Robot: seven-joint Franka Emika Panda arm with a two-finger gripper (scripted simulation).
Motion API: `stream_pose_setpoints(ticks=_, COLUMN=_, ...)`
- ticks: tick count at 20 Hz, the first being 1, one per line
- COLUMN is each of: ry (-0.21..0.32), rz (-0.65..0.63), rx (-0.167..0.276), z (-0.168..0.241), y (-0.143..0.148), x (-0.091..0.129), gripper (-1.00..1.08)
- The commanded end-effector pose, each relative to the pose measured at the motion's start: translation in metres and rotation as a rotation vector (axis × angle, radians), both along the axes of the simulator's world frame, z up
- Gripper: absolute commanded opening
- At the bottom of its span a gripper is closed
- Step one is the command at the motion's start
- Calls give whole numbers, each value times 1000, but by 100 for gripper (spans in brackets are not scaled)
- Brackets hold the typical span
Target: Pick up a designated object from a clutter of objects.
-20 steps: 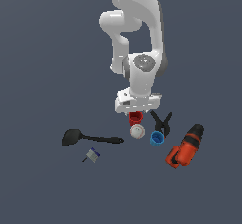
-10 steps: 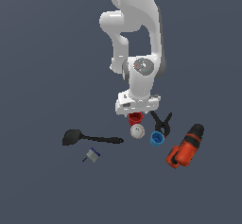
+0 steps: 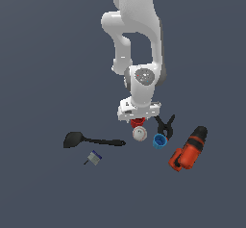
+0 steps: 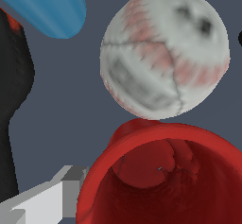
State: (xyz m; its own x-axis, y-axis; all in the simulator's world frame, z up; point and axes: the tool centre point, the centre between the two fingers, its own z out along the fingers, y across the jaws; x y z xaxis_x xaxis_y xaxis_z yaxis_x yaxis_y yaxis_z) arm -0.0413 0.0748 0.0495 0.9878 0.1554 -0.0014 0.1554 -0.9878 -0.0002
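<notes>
The red cup (image 3: 138, 122) stands upright in the clutter, directly under my gripper (image 3: 138, 118), which has come down over it. The wrist view looks into the cup's open mouth (image 4: 160, 171) from very close. One grey finger (image 4: 45, 202) sits just outside the cup's wall, while the other finger is out of that picture. The cup rests on the floor with the fingers spread and not clamped on it. The white ball (image 3: 140, 134) touches the cup's near side, and it fills much of the wrist view (image 4: 165, 53).
A blue cup (image 3: 159, 141) lies beside the ball, with a black clamp (image 3: 166, 124) behind it. An orange-red drill (image 3: 188, 149) lies towards the exterior view's right. A black ladle (image 3: 91, 140) and a small grey-blue block (image 3: 93, 158) lie towards its left.
The hand has sunk a little lower over the red cup, covering more of it. The objects have not moved.
</notes>
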Motion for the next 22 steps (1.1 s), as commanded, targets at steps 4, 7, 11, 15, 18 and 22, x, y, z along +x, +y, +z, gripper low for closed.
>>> stream_pose_setpoints(ticks=4, ry=-1, rz=0, rx=0, z=-2, y=0, x=0, gripper=-100)
stream_pose_setpoints(ticks=7, ry=-1, rz=0, rx=0, z=-2, y=0, x=0, gripper=-100)
stream_pose_setpoints(ticks=11, ry=-1, rz=0, rx=0, z=-2, y=0, x=0, gripper=-100)
stream_pose_setpoints(ticks=15, ry=-2, rz=0, rx=0, z=1, y=0, x=0, gripper=-100)
stream_pose_setpoints(ticks=18, ry=-2, rz=0, rx=0, z=7, y=0, x=-2, gripper=-100)
stream_pose_setpoints(ticks=22, ry=-2, rz=0, rx=0, z=20, y=0, x=-5, gripper=-100)
